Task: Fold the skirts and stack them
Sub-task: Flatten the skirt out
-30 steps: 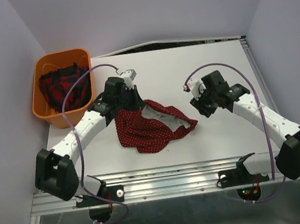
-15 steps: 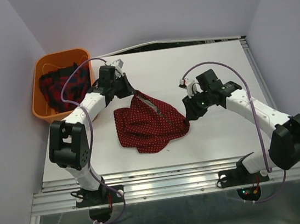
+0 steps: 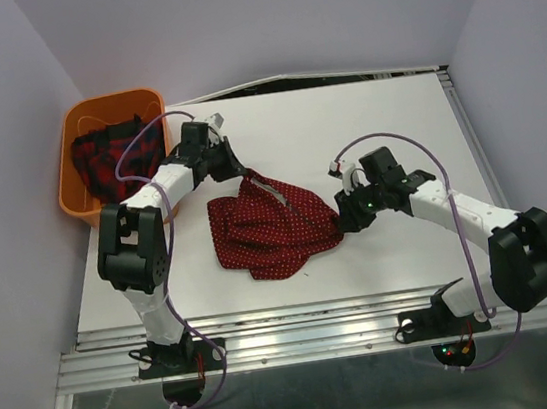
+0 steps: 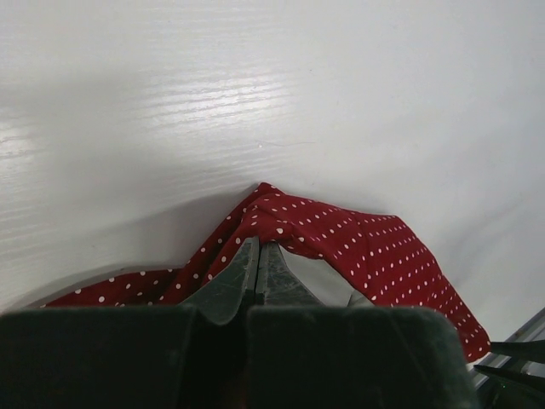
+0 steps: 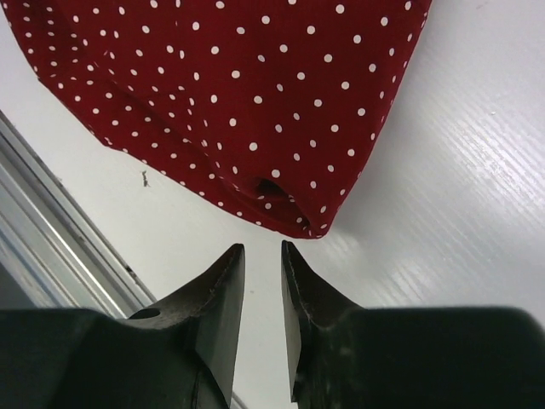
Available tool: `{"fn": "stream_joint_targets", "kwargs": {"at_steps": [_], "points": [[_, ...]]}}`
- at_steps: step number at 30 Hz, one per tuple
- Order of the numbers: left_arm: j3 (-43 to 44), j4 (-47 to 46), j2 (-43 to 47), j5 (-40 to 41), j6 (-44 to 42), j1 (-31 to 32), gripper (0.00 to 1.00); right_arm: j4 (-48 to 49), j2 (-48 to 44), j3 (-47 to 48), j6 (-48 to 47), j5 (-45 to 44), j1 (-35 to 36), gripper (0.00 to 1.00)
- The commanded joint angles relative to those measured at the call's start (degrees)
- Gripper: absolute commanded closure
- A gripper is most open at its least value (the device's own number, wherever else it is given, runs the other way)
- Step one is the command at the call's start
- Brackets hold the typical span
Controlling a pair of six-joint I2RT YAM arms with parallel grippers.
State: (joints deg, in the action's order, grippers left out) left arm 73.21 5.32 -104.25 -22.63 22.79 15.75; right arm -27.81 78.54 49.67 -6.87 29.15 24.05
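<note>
The dark red polka-dot skirt [image 3: 272, 230] lies bunched at the middle of the white table [image 3: 364, 122]. My left gripper [image 3: 239, 172] is at its far corner, which rises to a peak. In the left wrist view the left gripper [image 4: 258, 244] is shut, with the dotted skirt [image 4: 375, 247] pinched at the tips. My right gripper [image 3: 339, 221] sits low at the skirt's right corner. Seen from the right wrist, the right gripper [image 5: 261, 245] stands narrowly open on bare table, and the skirt's folded corner [image 5: 289, 213] lies just ahead of the tips. The plaid skirt [image 3: 111, 155] is crumpled in the basket.
An orange plastic basket [image 3: 77, 205] stands at the table's rear left corner, close to my left arm. A metal rail [image 3: 309, 321] runs along the near edge. Walls close in the left, right and back. A tiny scrap [image 5: 146, 178] lies near the skirt's hem.
My left gripper drew back and to the left, lowering the skirt's far corner. My right gripper moved left to the skirt's right corner, and its jaws narrowed.
</note>
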Motion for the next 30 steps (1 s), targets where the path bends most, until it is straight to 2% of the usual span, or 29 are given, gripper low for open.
{"fn": "stream_joint_targets", "kwargs": {"at_steps": [1, 14, 19, 24, 30], "points": [[2.46, -1.89, 0.18, -1.36, -1.78, -0.02, 1.0, 8.38, -1.9, -3.17, -2.27, -1.63, 0.91, 0.71], [2.46, -1.37, 0.36, -0.57, -3.1, -0.02, 1.0, 16.3, 2.58, -5.19, -7.62, -8.75, 5.3, 0.64], [2.38, -1.19, 0.54, -0.57, -3.45, -0.02, 1.0, 16.56, 3.72, -6.43, -10.44, -8.67, 5.83, 0.63], [2.29, -1.1, 0.45, -0.39, -3.8, -0.02, 1.0, 14.55, 2.93, -7.39, -13.78, -7.61, 5.83, 0.57], [2.38, -0.93, 0.36, -0.31, -4.24, -0.02, 1.0, 13.57, 0.82, -9.24, -16.94, -5.07, 5.83, 0.57]]}}
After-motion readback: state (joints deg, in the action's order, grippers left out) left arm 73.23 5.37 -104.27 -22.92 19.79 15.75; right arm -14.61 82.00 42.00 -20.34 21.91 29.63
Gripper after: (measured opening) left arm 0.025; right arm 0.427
